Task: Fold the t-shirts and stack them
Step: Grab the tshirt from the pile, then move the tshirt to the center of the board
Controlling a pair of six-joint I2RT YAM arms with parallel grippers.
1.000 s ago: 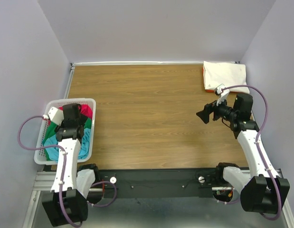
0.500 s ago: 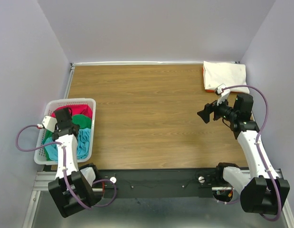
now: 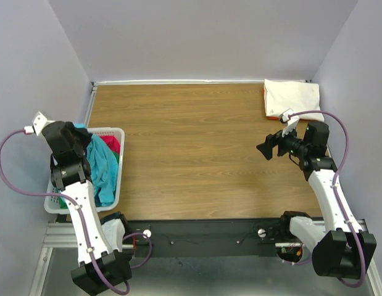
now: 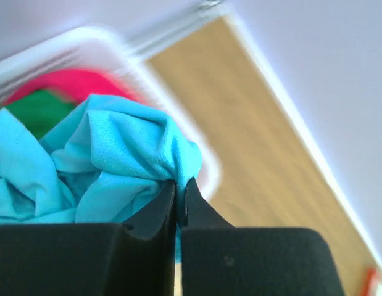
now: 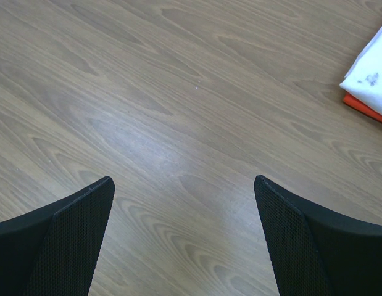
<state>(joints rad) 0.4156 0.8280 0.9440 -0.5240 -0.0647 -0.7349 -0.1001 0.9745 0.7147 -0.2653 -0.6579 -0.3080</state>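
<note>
Your left fingers [image 4: 153,216] are pressed together on a fold of the turquoise t-shirt [image 3: 104,169], and the pinch sits above the upper left corner of the white lattice basket [image 3: 112,131]. From there the cloth hangs bunched and drapes down the frame over the basket. Its long axis runs top to bottom along the basket's length, and its lower end lies inside near the right wall.

In the left wrist view, a red t-shirt [image 4: 73,83] and a green t-shirt [image 4: 36,111] lie under the turquoise one, toward the basket's far rim.

Room is tight on this side. The basket sits at the lower left of the desk [image 3: 197,148], hard against its left edge and close to its near edge. The purple wall rises just beyond it, with the left arm's cable looping out toward that wall.

The open room is to the right, where a broad stretch of wood grain lies between the basket and the right arm.

Your right fingers [image 5: 67,228] are spread wide apart and hold nothing. They hover over bare wood at the right of the frame and point left toward the middle of the desk.

Behind them, in the upper right corner, a folded cream-white t-shirt [image 3: 292,98] lies flat with its long side running left to right, slightly tilted. It lies close to the far edge and the right edge, and an orange t-shirt [image 5: 363,110] shows as a thin strip under it.
</note>
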